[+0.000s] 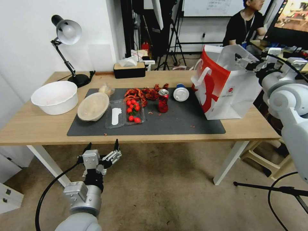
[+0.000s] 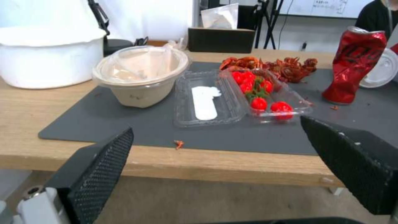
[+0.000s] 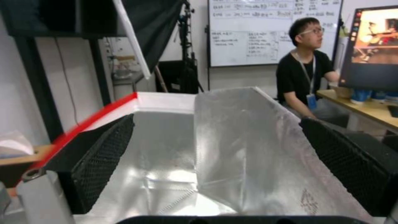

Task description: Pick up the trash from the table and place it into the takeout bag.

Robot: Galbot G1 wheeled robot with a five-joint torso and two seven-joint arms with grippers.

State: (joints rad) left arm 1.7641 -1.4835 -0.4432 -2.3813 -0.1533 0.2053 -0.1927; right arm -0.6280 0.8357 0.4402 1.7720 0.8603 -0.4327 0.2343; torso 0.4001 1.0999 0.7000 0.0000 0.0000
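On the table's [image 1: 38,128] dark mat stand a dented red can [image 1: 163,100] [image 2: 354,65] and a shallow beige bowl [image 1: 93,106] [image 2: 141,81]. A blue cup with a white lid [image 1: 181,93] [image 2: 381,73] lies on its side beside the can. Behind the bowl lies a small beige bundle [image 1: 106,89]. The white and red takeout bag [image 1: 224,89] stands open at the mat's right end. My right gripper [image 1: 241,59] [image 3: 215,168] hovers open over the bag's foil-lined mouth [image 3: 232,146], holding nothing. My left gripper [image 1: 102,150] [image 2: 215,161] is open, low in front of the table's near edge.
A big white bowl [image 1: 55,97] [image 2: 49,56] sits at the left. A clear box of tomatoes [image 1: 128,112] [image 2: 257,93] lies open mid-mat, with red crayfish shells [image 1: 144,93] behind it. A desk lamp [image 1: 67,35] and a tissue box [image 1: 129,69] stand along the back edge.
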